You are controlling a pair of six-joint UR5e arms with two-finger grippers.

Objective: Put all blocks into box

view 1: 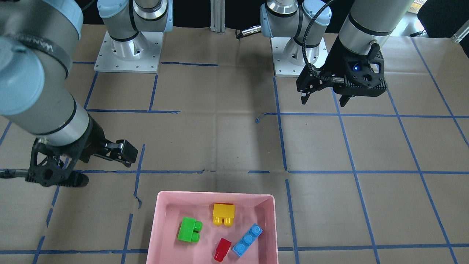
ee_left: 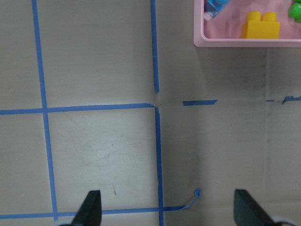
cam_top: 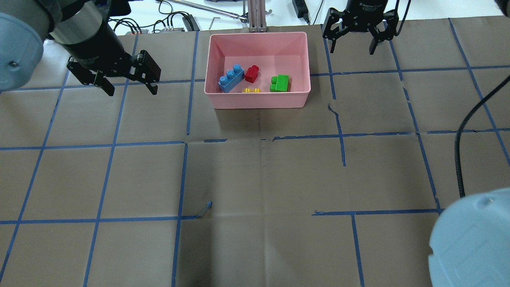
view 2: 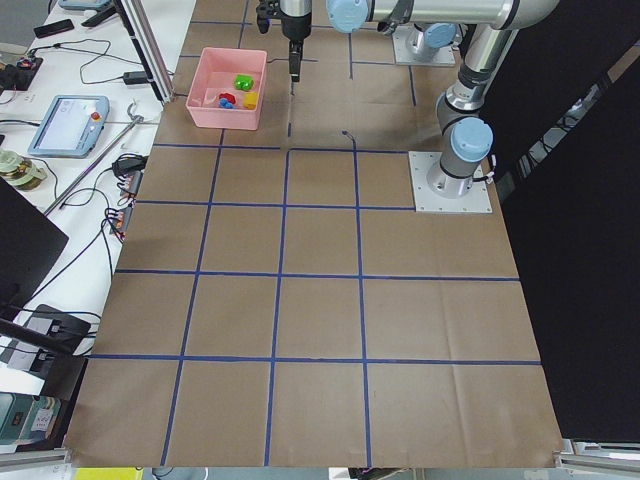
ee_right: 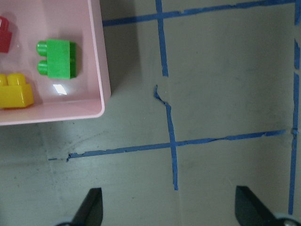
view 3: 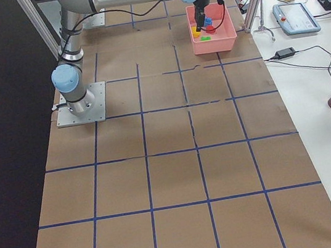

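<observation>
Brown paper with blue tape covers the table (cam_top: 255,179). The left gripper (cam_top: 131,91) and right gripper (cam_top: 352,50) have fingers spread wide, holding nothing. At the far edge, the pink box (cam_top: 257,101) holds the green block (cam_top: 281,83), yellow block (cam_top: 252,90), red block (cam_top: 252,73) and long blue block (cam_top: 231,78), which lies slanted.

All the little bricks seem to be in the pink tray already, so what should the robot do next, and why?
Probably just draw both arms back and stop. The green brick, yellow brick, red brick and blue brick all lie inside the pink tray, and the left gripper and right gripper hang open and empty on either side of it.
</observation>
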